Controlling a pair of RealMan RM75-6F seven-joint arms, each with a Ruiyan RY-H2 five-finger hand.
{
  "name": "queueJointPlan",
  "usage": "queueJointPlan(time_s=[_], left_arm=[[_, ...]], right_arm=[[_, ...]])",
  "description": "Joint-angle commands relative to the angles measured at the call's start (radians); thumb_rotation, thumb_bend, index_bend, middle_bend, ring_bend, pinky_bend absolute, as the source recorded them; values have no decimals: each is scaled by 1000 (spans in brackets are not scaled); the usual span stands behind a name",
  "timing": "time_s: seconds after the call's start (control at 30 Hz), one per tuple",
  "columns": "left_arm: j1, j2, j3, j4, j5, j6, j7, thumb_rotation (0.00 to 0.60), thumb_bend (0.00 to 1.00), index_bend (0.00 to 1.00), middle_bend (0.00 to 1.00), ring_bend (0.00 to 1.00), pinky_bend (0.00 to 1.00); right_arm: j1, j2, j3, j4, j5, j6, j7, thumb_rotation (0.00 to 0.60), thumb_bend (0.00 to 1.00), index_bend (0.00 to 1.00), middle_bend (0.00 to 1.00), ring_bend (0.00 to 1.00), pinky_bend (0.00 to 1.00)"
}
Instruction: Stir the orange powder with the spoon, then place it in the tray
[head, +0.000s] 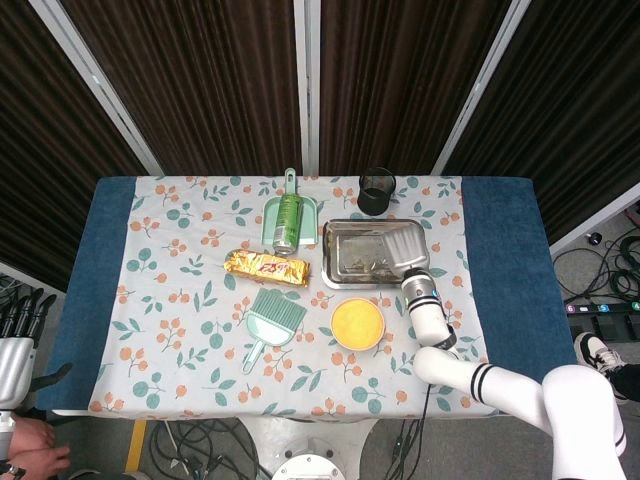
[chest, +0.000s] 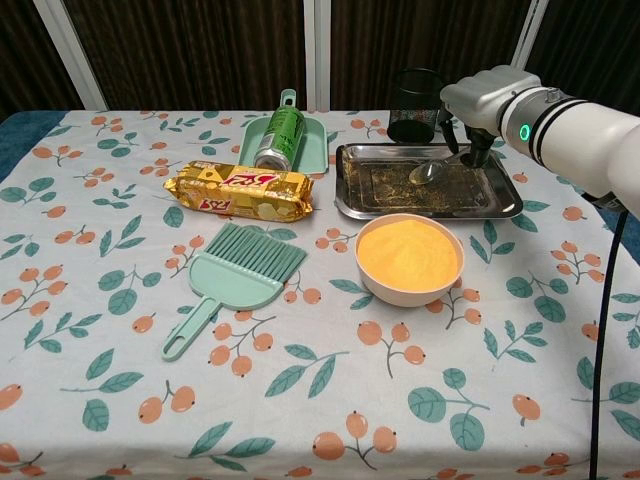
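Note:
My right hand (chest: 487, 100) hangs over the far right part of the metal tray (chest: 350, 190) and pinches the handle of the spoon (chest: 426, 172). The spoon's bowl is down at the tray floor, tilted left; whether it touches I cannot tell. From the head view the same hand (head: 405, 243) covers the tray's (head: 345, 255) right side and hides the spoon. The cream bowl of orange powder (chest: 410, 258) stands just in front of the tray, apart from the hand. My left hand (head: 13, 350) hangs off the table's left front corner, fingers straight and holding nothing.
A black mesh cup (chest: 417, 92) stands behind the tray, close to the right hand. A green can (chest: 279, 135) lies in a green dustpan (chest: 322, 142), with a gold snack packet (chest: 238, 190) and a green brush (chest: 235, 275) to the left.

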Motion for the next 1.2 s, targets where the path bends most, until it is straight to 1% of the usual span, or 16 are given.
queueJointPlan(time_s=[0.03, 0.07, 0.17, 0.27, 0.37, 0.47, 0.5, 0.6, 0.63, 0.73, 0.8, 0.83, 0.87, 0.97, 1.07, 1.2], left_arm=[[0, 1, 0, -2, -1, -1, 2, 600, 0, 54, 45, 53, 83], [0, 1, 0, -2, -1, -2, 3, 600, 0, 55, 45, 53, 83], [-2, 0, 0, -3, -2, -5, 4, 600, 0, 54, 45, 53, 83], [-3, -1, 0, -4, 1, -5, 5, 600, 0, 55, 45, 53, 83], [-5, 1, -3, -4, 3, -3, 4, 600, 0, 55, 45, 53, 83], [-3, 1, -3, -3, 1, 0, 2, 600, 0, 55, 45, 53, 83], [-2, 0, -3, -2, 0, 1, 1, 600, 0, 55, 45, 53, 83], [-2, -3, -5, 2, -4, 0, -3, 600, 0, 55, 45, 53, 83], [-2, -5, -6, 3, -5, -1, -3, 600, 0, 55, 45, 53, 83], [-5, -9, -9, 8, -6, -2, -7, 600, 0, 54, 45, 53, 83], [-7, -13, -12, 11, -8, -2, -8, 600, 0, 55, 45, 53, 83], [-8, -14, -14, 12, -10, -4, -8, 600, 0, 55, 45, 53, 83], [-9, -15, -14, 12, -10, -5, -7, 600, 0, 55, 45, 53, 83], [-15, -20, -18, 12, -13, -11, -3, 600, 0, 55, 45, 53, 83], [-21, -28, -23, 11, -14, -12, 10, 600, 0, 54, 45, 53, 83], [-28, -38, -24, 4, -8, -12, 42, 600, 0, 55, 45, 53, 83]], right_arm=[[27, -34, 6, 61, 51, -17, 7, 600, 153, 544, 965, 971, 1000], [30, -36, 8, 69, 62, -19, 9, 600, 119, 490, 965, 971, 1000], [34, -32, 10, 83, 87, -24, 17, 600, 98, 394, 965, 971, 1000], [31, -13, 9, 73, 100, -27, 32, 600, 87, 326, 965, 971, 1000], [17, 30, 9, 28, 96, -23, 61, 600, 79, 290, 965, 971, 1000], [-26, 112, 9, -84, 50, 4, 131, 600, 82, 284, 962, 965, 1000], [-54, 155, 1, -146, 13, 22, 168, 600, 89, 284, 953, 956, 999], [-149, 279, -39, -317, -107, 73, 276, 600, 132, 284, 877, 887, 972], [-180, 317, -56, -364, -148, 90, 309, 600, 145, 285, 822, 839, 933], [-291, 432, -113, -492, -282, 164, 428, 600, 158, 288, 638, 667, 770], [-372, 497, -156, -548, -381, 227, 527, 600, 165, 289, 491, 489, 610], [-407, 519, -174, -561, -428, 259, 573, 600, 169, 285, 453, 427, 554], [-441, 537, -193, -567, -479, 292, 620, 600, 176, 270, 392, 326, 461], [-551, 571, -255, -555, -621, 418, 757, 600, 185, 226, 254, 146, 290], [-651, 574, -305, -524, -723, 546, 860, 600, 184, 174, 197, 74, 201], [-753, 576, -352, -502, -799, 652, 987, 600, 185, 163, 168, 46, 156]])
